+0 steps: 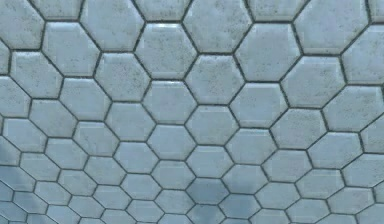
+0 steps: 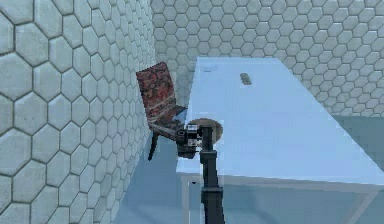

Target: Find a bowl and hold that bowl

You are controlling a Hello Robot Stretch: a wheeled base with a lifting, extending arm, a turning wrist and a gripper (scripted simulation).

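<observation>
- Arm [image 2: 210, 185] rises at the white table's [image 2: 280, 125] near left corner. The gripper [image 2: 183, 135] is at that edge; cannot tell whether it holds anything.
- One round brownish bowl [image 2: 208, 127] on that corner, by the gripper.
- One chair [image 2: 155, 92] between the table's left edge and the hexagon-tiled wall [image 2: 60, 100]; tight gap.
- One small dark item [image 2: 245, 78] near the far edge.
- Forward view: hexagon tiles [image 1: 190, 110] close ahead.

Chair [image 2: 158, 92] left of table [image 2: 285, 125]

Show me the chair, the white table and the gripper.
chair [image 2: 155, 85], arm side view, on its patterned backrest.
white table [image 2: 265, 120], arm side view, on its bare top.
gripper [image 2: 183, 136], arm side view, between its fingertips.
</observation>
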